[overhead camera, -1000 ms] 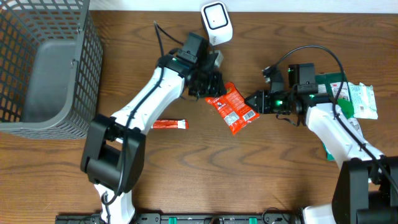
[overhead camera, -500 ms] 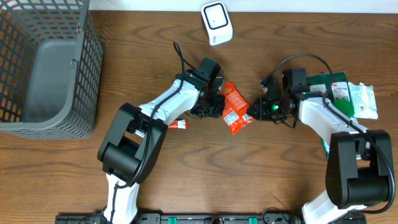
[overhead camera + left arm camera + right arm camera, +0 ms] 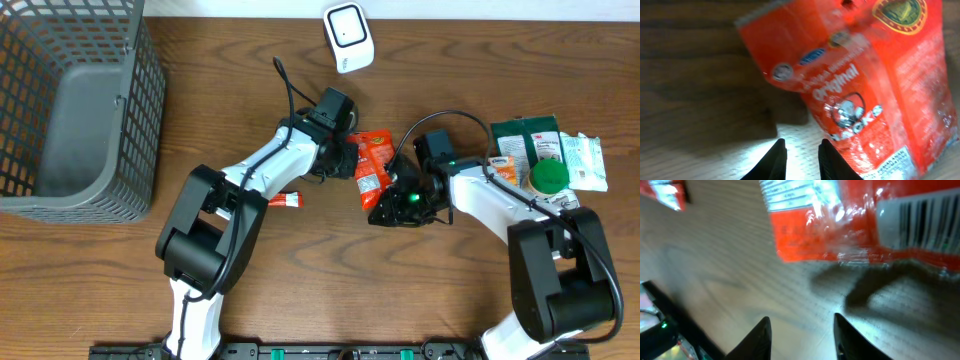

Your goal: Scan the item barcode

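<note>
Overhead, red snack packet (image 3: 374, 165) lies front-to-back between the arms, just beside both: left gripper (image 3: 801, 152) barely parted, right gripper (image 3: 801, 330) wider, both empty.

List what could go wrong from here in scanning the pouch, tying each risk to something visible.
Neither the left claw nor the right claw grips the pouch, so a closing claw may just shove it aside.
Both claws crowd the pouch from opposite sides and might collide.
The scanner stands apart from the pouch, and the barcode shows only in the right wrist view; it may arrive turned away.
</note>
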`<action>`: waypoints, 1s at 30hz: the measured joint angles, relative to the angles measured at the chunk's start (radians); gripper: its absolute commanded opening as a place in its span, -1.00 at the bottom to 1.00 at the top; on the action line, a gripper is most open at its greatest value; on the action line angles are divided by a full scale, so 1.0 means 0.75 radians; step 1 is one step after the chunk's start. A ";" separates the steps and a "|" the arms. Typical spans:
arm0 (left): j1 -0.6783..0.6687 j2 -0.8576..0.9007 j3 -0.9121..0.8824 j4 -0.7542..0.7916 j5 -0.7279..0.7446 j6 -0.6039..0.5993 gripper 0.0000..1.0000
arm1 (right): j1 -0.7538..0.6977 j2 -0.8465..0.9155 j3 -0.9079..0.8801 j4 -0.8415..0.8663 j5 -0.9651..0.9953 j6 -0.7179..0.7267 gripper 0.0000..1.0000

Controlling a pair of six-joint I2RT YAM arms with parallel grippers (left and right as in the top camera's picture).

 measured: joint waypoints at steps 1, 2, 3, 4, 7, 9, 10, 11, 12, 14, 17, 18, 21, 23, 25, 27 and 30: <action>0.006 0.000 0.000 0.001 -0.001 0.000 -0.52 | -0.007 -0.013 0.011 -0.017 -0.001 -0.002 -0.24; 0.014 0.000 0.000 0.002 -0.001 0.000 -0.52 | -0.020 -0.035 0.030 -0.026 0.007 -0.005 -0.26; 0.020 0.000 0.000 0.001 -0.001 0.000 -0.52 | -0.037 -0.060 0.052 -0.027 0.027 -0.006 -0.30; 0.025 0.000 0.000 -0.003 -0.001 0.000 -0.52 | -0.058 -0.080 0.075 -0.014 0.049 -0.007 -0.34; 0.037 0.000 0.000 -0.013 -0.001 0.000 -0.51 | -0.155 -0.125 0.133 0.087 0.119 -0.001 -0.43; 0.038 0.000 0.000 -0.014 -0.002 0.000 -0.51 | -0.226 -0.110 0.134 0.169 0.156 0.005 -0.44; 0.036 0.000 0.000 -0.014 -0.002 -0.001 -0.51 | -0.235 -0.101 0.133 0.177 0.162 0.005 -0.44; 0.033 0.000 0.000 -0.014 -0.002 0.000 -0.51 | -0.242 -0.089 0.131 0.195 0.167 0.006 -0.42; 0.032 0.000 0.000 -0.014 -0.002 0.000 -0.51 | -0.245 -0.067 0.131 0.220 0.172 0.006 -0.43; 0.028 0.000 0.000 -0.014 -0.002 -0.001 -0.51 | -0.244 -0.003 0.131 0.234 0.181 0.006 -0.47; 0.028 0.000 0.000 -0.013 -0.002 -0.001 -0.51 | -0.229 0.075 0.131 0.208 0.183 0.014 -0.48; 0.028 0.000 0.000 -0.012 -0.002 -0.001 -0.51 | -0.219 0.096 0.131 0.191 0.182 0.020 -0.48; 0.028 0.000 0.000 -0.012 -0.002 -0.001 -0.51 | -0.184 0.122 0.132 0.114 0.134 0.036 -0.42; 0.028 0.000 0.000 -0.012 -0.002 -0.001 -0.51 | -0.149 0.122 0.132 0.049 0.104 0.039 -0.35; 0.028 0.000 0.000 -0.012 -0.002 -0.001 -0.51 | -0.106 0.122 0.131 0.001 0.070 0.038 -0.31; 0.028 0.000 0.000 -0.012 -0.002 -0.001 -0.50 | -0.071 0.122 0.131 -0.009 0.055 0.036 -0.28; 0.028 0.000 0.000 -0.012 -0.002 -0.001 -0.50 | -0.056 0.122 0.131 0.018 0.056 0.042 -0.28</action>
